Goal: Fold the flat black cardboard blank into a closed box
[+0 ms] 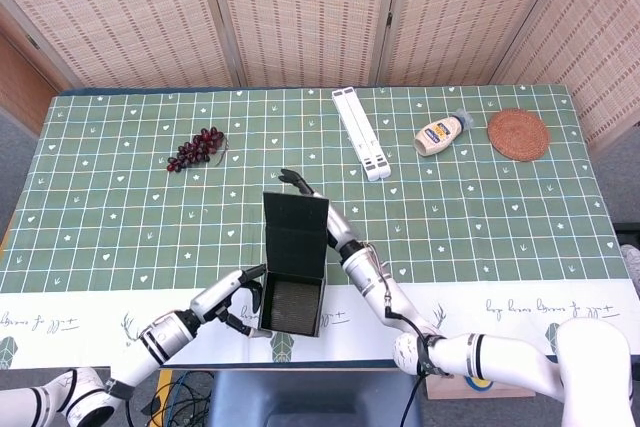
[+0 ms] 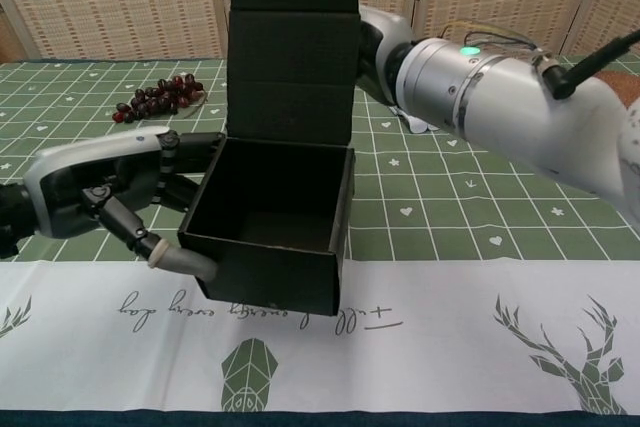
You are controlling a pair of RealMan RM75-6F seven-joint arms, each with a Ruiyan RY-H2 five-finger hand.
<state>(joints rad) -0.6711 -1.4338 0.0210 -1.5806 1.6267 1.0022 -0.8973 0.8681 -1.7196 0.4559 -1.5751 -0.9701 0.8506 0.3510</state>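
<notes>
The black box (image 1: 294,304) (image 2: 270,227) is held open-topped above the table near its front edge, slightly turned. Its lid flap (image 1: 296,233) (image 2: 293,37) stands upright at the far side. My left hand (image 1: 237,299) (image 2: 130,197) grips the box's left wall, thumb at the front left corner. My right hand (image 1: 298,183) lies behind the raised flap, with fingertips showing past its top edge in the head view. In the chest view only the right forearm (image 2: 490,97) shows; the hand is hidden behind the flap.
Purple grapes (image 1: 197,148) (image 2: 158,97) lie at the back left. A white folded stand (image 1: 361,133), a mayonnaise bottle (image 1: 441,133) and a round brown coaster (image 1: 518,134) lie at the back right. The tablecloth's white border (image 2: 420,327) runs along the front edge.
</notes>
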